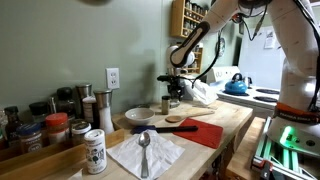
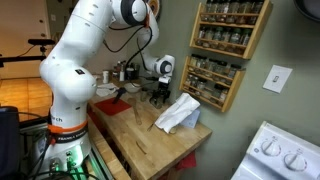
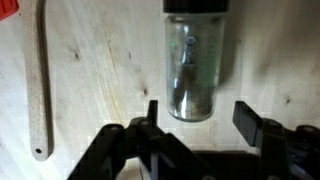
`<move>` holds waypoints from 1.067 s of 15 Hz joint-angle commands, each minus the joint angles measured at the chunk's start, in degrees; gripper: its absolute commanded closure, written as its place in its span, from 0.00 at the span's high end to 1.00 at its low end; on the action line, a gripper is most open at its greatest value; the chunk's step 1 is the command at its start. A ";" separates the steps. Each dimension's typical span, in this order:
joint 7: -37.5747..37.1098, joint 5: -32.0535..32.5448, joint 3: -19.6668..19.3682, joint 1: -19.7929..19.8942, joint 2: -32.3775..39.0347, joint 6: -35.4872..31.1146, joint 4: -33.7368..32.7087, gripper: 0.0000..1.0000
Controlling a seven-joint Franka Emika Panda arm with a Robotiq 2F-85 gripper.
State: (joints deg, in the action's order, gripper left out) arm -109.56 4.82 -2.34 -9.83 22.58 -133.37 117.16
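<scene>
a: where's the end effector (image 3: 197, 108) right now?

b: low over the counter (image 3: 100, 60), pointing down. its jaws are spread wide and grip nothing. in the wrist view one finger stands on each side of the bottom end of a glass jar (image 3: 196, 60), with a clear gap between each pad and the glass.

a: and how does the jar stand?

b: it looks to be upright on the wood, dark cap toward 12 o'clock and some dark contents settled at the 6 o'clock end. in an exterior view the end effector (image 1: 172, 93) hangs right above it.

a: anything close by?

b: a wooden spoon (image 3: 40, 80) lies flat at 9 o'clock of the jar, well apart. a white cloth (image 2: 178, 113) sits at about 3 o'clock of the end effector (image 2: 158, 93) in an exterior view.

a: so which step is this?

b: i'd judge it the line-up before a grasp: jaws straddling the jar, no contact.

a: what would the next move call for?

b: in my view, a slight shift toward 12 o'clock so the pads meet the body, then a short descent and an even closing. round glass could tip if one pad lands first.
</scene>
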 commanded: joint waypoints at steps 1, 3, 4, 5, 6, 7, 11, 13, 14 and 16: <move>2.40 -2.23 0.61 1.38 -4.08 0.10 2.71 1.00; 7.27 -7.29 2.50 3.38 -6.35 -1.83 4.46 1.00; 10.47 -11.25 3.50 4.47 -7.40 -2.36 5.36 1.00; 14.03 -15.86 4.51 5.54 -8.42 -2.96 6.33 1.00; 17.51 -20.04 5.22 6.34 -9.34 -3.05 7.38 1.00; 21.57 -24.53 5.99 7.13 -10.10 -3.01 8.23 1.00; 39.40 -42.27 8.16 9.10 -11.64 -2.41 11.38 1.00; 48.33 -51.74 8.71 9.38 -11.41 -2.06 12.12 1.00; 52.80 -55.82 8.79 9.20 -11.39 -1.59 12.47 1.00; 59.66 -61.67 8.22 8.64 -10.86 -0.58 13.27 1.00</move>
State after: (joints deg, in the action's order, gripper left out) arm -59.21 -48.88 5.45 -1.53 12.51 -134.60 127.89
